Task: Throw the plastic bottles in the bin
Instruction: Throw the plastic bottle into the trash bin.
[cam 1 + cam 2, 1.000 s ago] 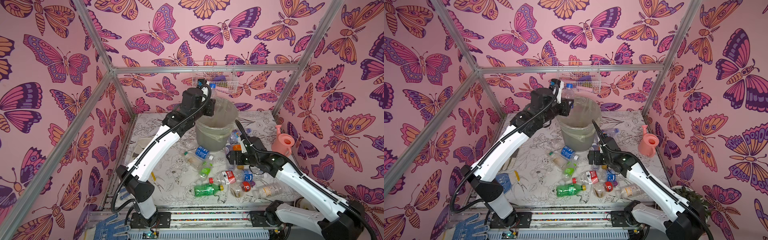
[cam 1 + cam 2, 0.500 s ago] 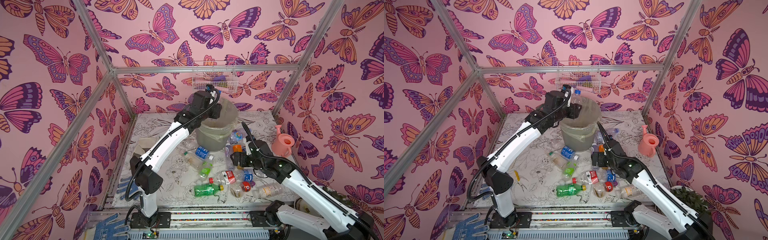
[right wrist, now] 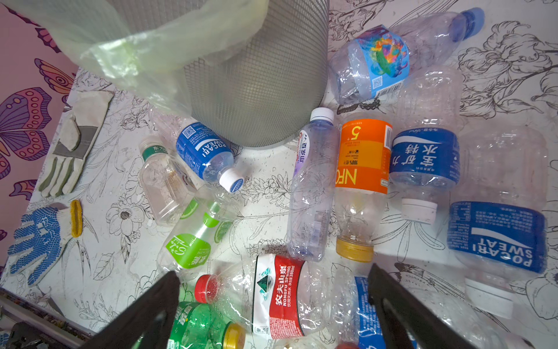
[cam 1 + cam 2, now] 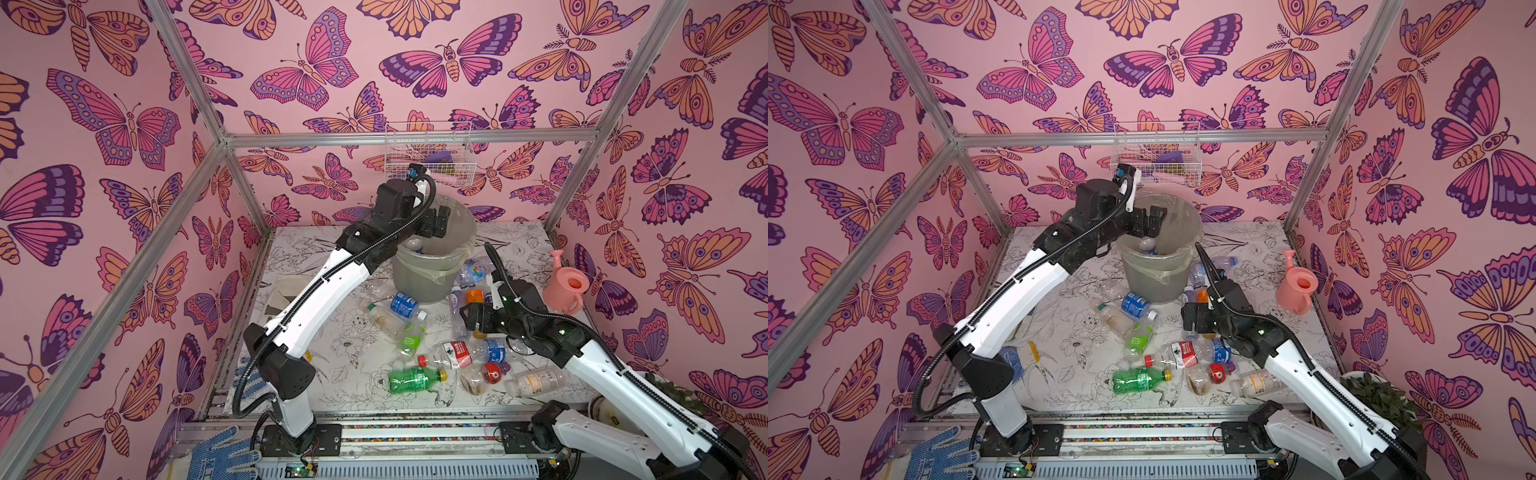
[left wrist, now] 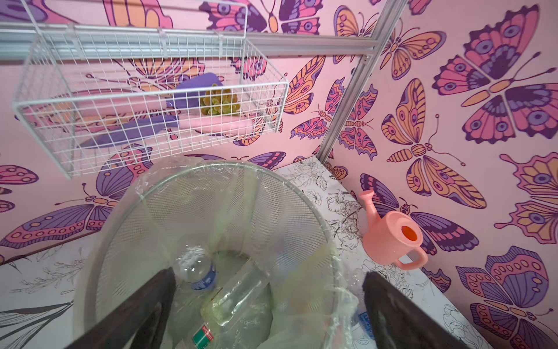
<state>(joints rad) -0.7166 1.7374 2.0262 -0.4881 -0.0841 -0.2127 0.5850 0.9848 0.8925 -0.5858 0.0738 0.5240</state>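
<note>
plastic bottles (image 4: 411,380): maybe three inside the bin (image 4: 415,278), a dozen-odd on the worktop (image 4: 353,395) beside it; left end effector (image 5: 268,273) above the bin, right end effector (image 3: 273,272) beside it, both gaping, empty.

- The left gripper (image 4: 437,221) hangs over the bin (image 4: 419,278), jaws spread.
- The right gripper (image 4: 474,320) hovers low above the plastic bottles (image 4: 457,353) scattered beside the bin.

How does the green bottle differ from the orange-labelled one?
The green bottle is tinted green all over; the orange-labelled bottle is clear with an orange wrap. The green bottle lies far from the bin; the orange-labelled bottle lies close by its foot. Both lie on their sides with yellowish caps.
</note>
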